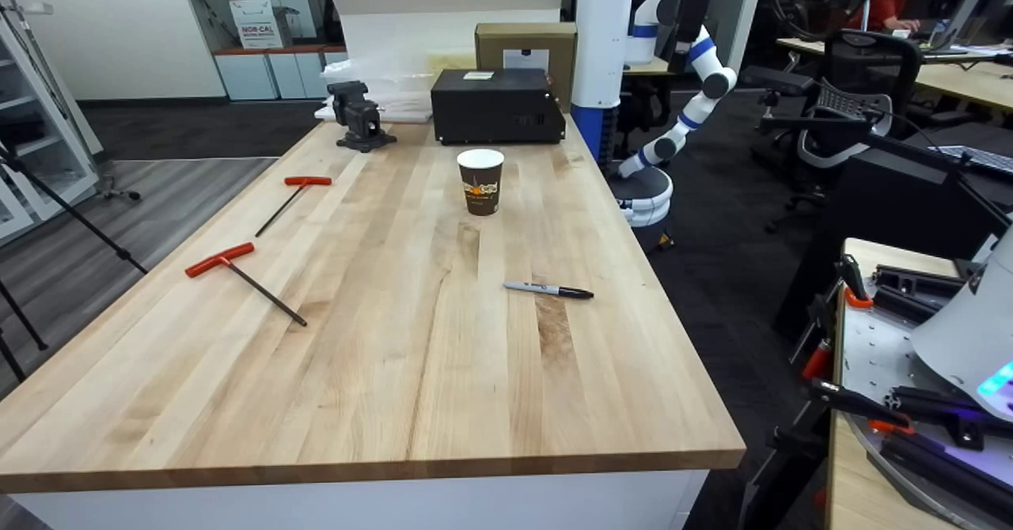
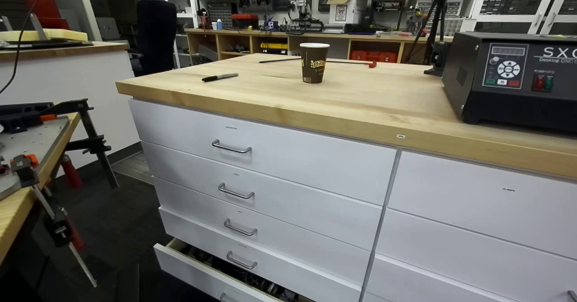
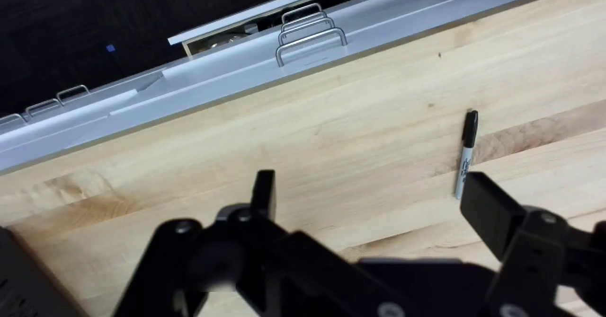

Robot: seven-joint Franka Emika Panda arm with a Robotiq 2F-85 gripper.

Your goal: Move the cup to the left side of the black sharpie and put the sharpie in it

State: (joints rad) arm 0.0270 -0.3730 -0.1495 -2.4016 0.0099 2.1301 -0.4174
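The cup (image 1: 480,183) is brown, the sharpie (image 1: 548,289) grey-black.

The table (image 1: 356,403) holds one cup (image 1: 481,183), one sharpie (image 1: 548,289), two red-handled tools (image 1: 221,260) (image 1: 309,181), one vise (image 1: 362,119) and one machine (image 1: 498,111).

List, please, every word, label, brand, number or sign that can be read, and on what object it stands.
"NOR-CAL": white box.
"SX", then a letter cut off at the picture's edge: black machine.
"Desktop CNC": same machine, below that.
Too small or blurred to read: other print, including on the cup, the black sharpie and the drawer labels.
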